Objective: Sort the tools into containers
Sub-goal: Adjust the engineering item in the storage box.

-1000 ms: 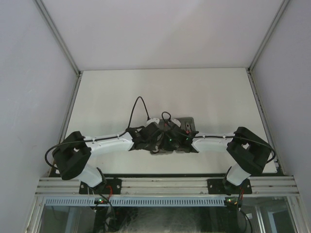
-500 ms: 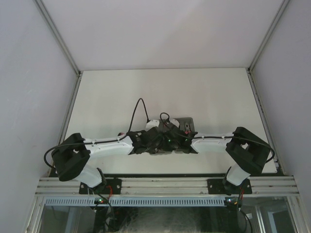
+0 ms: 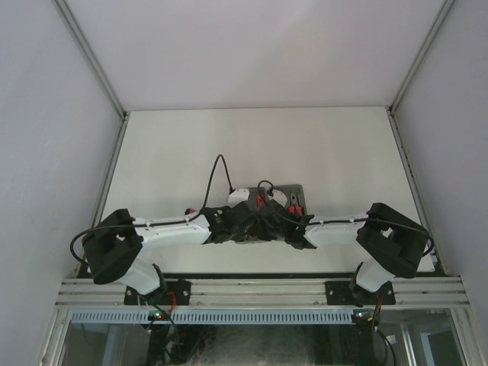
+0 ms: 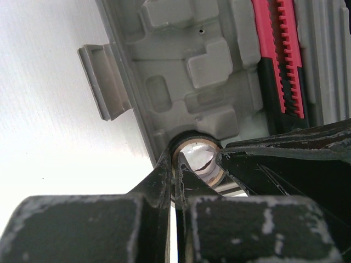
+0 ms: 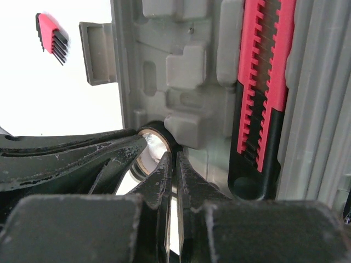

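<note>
A small dark ring point(image 4: 196, 156) with a pale inner wall sits at the near edge of the grey tray point(image 4: 181, 33), one of the containers. My left gripper point(image 4: 176, 164) is shut on the ring's left wall. My right gripper point(image 5: 176, 159) is shut on the opposite wall of the same ring point(image 5: 153, 141). A red-and-black ridged tool point(image 5: 263, 82) lies in a long recess of the tray point(image 5: 186, 66). In the top view both grippers point(image 3: 248, 221) point(image 3: 278, 223) meet over the tray point(image 3: 296, 191) and hide most of it.
A small red-and-black set of thin keys point(image 5: 52, 37) lies on the white table left of the tray, and shows as a red speck point(image 3: 191, 211) beside the left arm. A grey latch tab point(image 4: 104, 82) sticks out of the tray's left side.
Both wrists have shifted slightly over the tray, the right forearm dropping a little lower. Both grippers stay shut at the same spot.
</note>
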Tool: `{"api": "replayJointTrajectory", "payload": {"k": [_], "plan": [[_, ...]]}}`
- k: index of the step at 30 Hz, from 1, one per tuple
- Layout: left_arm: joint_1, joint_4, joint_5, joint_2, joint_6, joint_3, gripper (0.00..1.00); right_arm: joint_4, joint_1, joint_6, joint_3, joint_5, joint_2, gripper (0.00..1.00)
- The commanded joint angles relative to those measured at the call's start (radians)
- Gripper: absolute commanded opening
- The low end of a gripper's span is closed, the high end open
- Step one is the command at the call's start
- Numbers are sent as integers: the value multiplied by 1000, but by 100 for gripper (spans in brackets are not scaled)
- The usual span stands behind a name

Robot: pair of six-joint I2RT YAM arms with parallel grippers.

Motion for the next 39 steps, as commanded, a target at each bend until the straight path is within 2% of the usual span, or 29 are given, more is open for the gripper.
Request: {"api": "replayJointTrajectory", "payload": {"k": [1, 21, 29, 39], "plan": [[-34, -40, 242, 128, -77, -71, 0, -4, 62, 53, -72, 68, 48, 0], [-33, 30, 277, 155, -79, -109, 0, -57, 98, 94, -75, 124, 141, 0], [-35, 45, 284, 164, -79, -115, 0, -13, 132, 139, -84, 135, 224, 0], [-37, 62, 299, 149, -76, -116, 0, -10, 127, 128, -121, 151, 117, 0]]}}
